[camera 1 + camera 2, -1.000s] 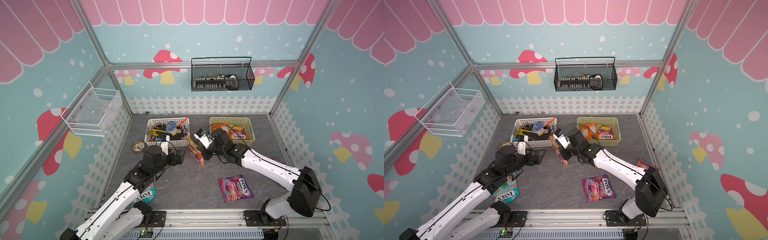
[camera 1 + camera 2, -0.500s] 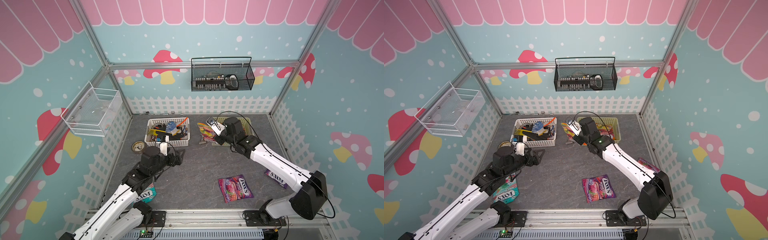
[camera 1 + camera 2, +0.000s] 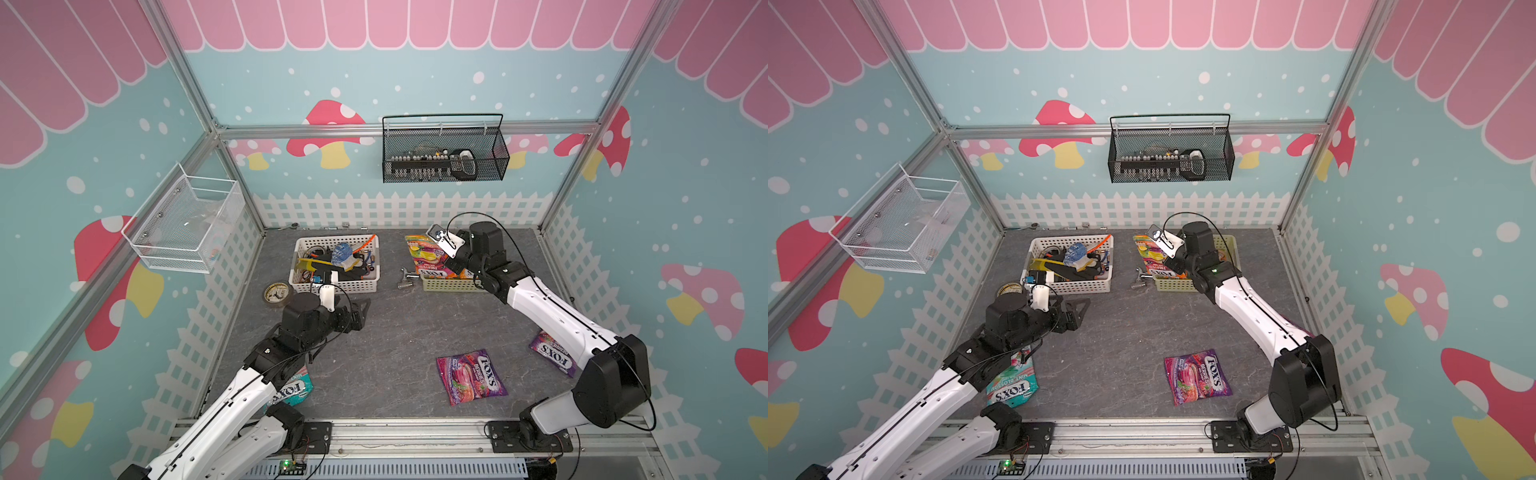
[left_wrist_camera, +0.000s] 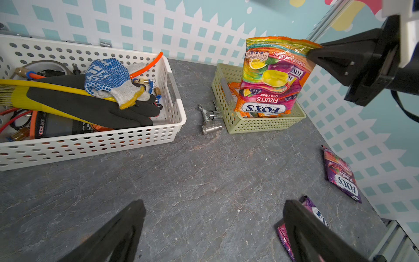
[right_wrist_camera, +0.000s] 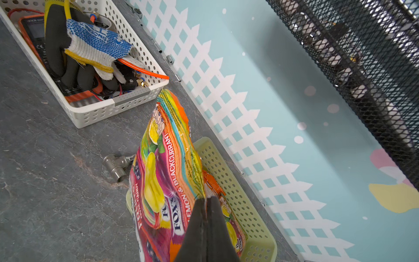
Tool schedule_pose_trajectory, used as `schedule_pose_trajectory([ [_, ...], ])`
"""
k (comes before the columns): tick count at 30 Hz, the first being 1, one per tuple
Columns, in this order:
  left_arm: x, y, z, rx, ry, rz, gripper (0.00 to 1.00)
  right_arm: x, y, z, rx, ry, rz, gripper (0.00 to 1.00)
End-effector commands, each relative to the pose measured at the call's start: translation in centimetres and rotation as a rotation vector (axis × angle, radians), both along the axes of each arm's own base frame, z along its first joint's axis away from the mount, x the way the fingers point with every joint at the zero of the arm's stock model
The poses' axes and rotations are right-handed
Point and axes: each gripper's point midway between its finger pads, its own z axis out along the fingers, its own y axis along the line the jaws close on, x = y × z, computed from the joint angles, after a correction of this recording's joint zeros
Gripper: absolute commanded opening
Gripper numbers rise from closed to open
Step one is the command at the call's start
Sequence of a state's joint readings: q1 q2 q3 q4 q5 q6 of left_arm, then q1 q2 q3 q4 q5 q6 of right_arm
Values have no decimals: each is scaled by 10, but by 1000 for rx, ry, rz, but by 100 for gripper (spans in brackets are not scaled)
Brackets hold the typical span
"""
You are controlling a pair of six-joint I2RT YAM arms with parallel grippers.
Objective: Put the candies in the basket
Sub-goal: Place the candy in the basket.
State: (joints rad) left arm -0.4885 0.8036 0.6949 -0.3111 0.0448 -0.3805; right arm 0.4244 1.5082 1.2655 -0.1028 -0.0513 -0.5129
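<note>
My right gripper (image 5: pixel 205 199) is shut on the edge of an orange-pink fruit candy bag (image 5: pixel 167 163), which hangs with its lower end inside the yellow-green basket (image 3: pixel 449 284) at the back right. More orange bags (image 4: pixel 233 90) lie in the basket. A purple berries bag (image 3: pixel 471 376) lies flat on the floor near the front. Another purple bag (image 3: pixel 552 353) sits partly under the right arm. A teal mint bag (image 3: pixel 1013 384) lies partly under the left arm. My left gripper (image 4: pixel 214 204) is open and holds nothing, high over bare floor left of centre.
A white perforated basket (image 3: pixel 303 282) of gloves and tools stands left of the yellow-green one, with a metal tap fitting (image 3: pixel 405 279) between them. A tape roll (image 3: pixel 276 293) lies by the left fence. A black wire basket (image 3: pixel 444 153) hangs on the back wall.
My right gripper carried the fruit bag from the middle of the floor back and right until it hangs in the basket. The left arm stayed almost still.
</note>
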Motion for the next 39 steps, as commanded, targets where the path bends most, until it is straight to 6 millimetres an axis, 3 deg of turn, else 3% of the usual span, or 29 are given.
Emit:
schedule_pose_trajectory([
  [1,-2,0,-6,24,7,-11,99,12,4,11,41,-47,46,0],
  [12,-3,0,-4,23,-2,-13,99,50,-10,-51,42,64,35,0],
  [19,-2,1,-6,27,1,-9,99,68,-37,-90,52,159,-34,0],
  [30,0,-1,-11,38,18,-11,99,95,-56,-112,-31,172,-84,0],
  [32,1,0,-10,38,16,-9,99,100,-60,-129,-56,200,-93,0],
  [39,1,0,-10,37,17,-8,99,108,-73,-138,-118,194,-107,0],
])
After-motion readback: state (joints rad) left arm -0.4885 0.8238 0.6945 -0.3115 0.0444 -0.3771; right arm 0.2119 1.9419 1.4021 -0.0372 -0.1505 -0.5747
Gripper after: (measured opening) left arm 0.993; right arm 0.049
